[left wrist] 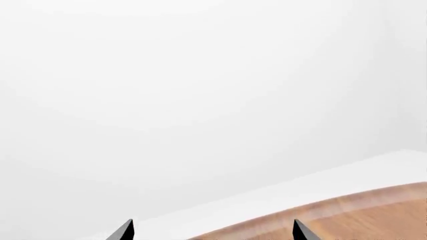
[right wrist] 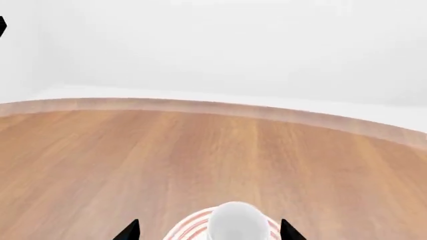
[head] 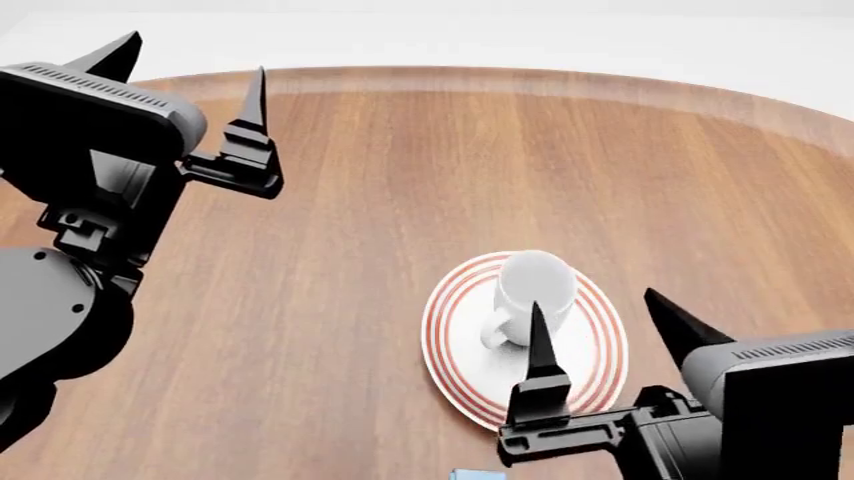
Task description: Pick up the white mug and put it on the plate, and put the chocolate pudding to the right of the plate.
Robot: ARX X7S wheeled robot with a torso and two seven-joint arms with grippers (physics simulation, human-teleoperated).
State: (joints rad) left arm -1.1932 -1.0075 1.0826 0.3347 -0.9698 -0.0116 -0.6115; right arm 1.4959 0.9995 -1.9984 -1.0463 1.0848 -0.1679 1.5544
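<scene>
Two black claws are mine. My right claw (head: 594, 335) is spread wide and holds nothing, just beside the shiny white mug with a loop handle (head: 531, 292). The mug stands on the round white plate with red rings (head: 454, 335). My left claw (head: 187, 70) is spread too, far off. If I swing carelessly, I could knock the mug over. Only a blue sliver (head: 477, 474) shows at the head view's bottom edge; I cannot tell if it is the pudding.
</scene>
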